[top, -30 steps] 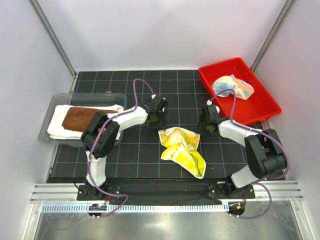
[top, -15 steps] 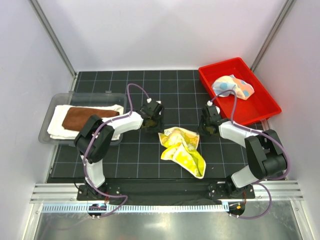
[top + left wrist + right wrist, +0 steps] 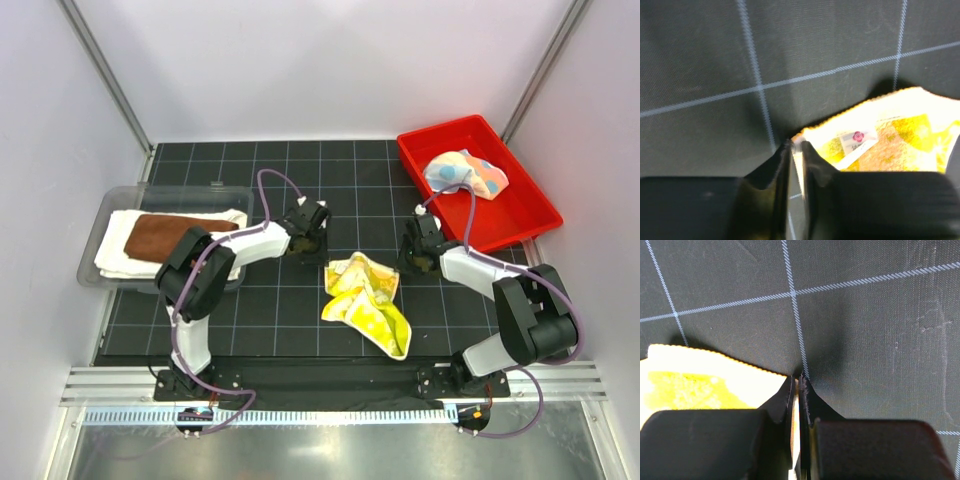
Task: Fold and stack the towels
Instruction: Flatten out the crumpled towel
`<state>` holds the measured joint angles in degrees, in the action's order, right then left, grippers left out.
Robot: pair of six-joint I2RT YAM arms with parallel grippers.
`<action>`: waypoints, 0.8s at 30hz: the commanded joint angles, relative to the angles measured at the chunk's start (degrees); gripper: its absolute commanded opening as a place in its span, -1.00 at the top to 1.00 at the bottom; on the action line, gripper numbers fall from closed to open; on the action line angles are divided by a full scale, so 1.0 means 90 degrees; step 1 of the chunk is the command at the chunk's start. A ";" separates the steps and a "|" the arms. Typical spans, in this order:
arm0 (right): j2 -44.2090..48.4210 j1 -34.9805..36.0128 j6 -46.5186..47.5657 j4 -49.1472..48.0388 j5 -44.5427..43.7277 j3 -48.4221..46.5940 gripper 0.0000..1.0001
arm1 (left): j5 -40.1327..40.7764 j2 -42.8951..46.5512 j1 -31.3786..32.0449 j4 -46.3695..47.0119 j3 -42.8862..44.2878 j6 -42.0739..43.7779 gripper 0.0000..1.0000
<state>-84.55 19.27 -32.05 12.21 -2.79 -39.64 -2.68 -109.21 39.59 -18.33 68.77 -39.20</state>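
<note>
The crumpled yellow patterned towel [image 3: 365, 300] lies mid-way across the black gridded mat [image 3: 260, 300]. Its far edge spans between the 2 grippers, and its long axis runs diagonally towards the near right. Both arms reach forward and inward, wrists low over the mat. The left gripper [image 3: 796, 150] is clamped on the towel's far-left corner and the right gripper [image 3: 797, 385] on its far-right corner. The bunched folds hide most of the print.

A red bin [image 3: 516, 212] sits at two o'clock on the black gridded tabletop [image 3: 270, 302], a clear plastic tray [image 3: 170, 191] at nine o'clock, and a metal rail [image 3: 320, 381] along six o'clock.
</note>
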 commanded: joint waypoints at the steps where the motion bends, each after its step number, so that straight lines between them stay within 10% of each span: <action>1: 0.0059 0.0008 0.0075 0.0158 0.0114 0.0107 0.98 | -0.0337 -0.0600 0.0044 -0.0453 0.0014 0.0175 0.77; 9: 0.0341 0.0017 0.0250 0.0478 0.0056 -0.0253 0.98 | -0.0503 -0.0220 0.0034 -0.1049 0.0688 0.0586 1.00; 24: 0.3494 0.0017 0.0905 0.1554 0.0806 -0.2461 0.98 | 0.0865 0.4160 0.0025 -0.1929 0.1021 0.1573 1.00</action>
<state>-59.70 19.27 -25.85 23.92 1.52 -58.94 3.68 -79.18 39.66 -33.87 77.30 -26.92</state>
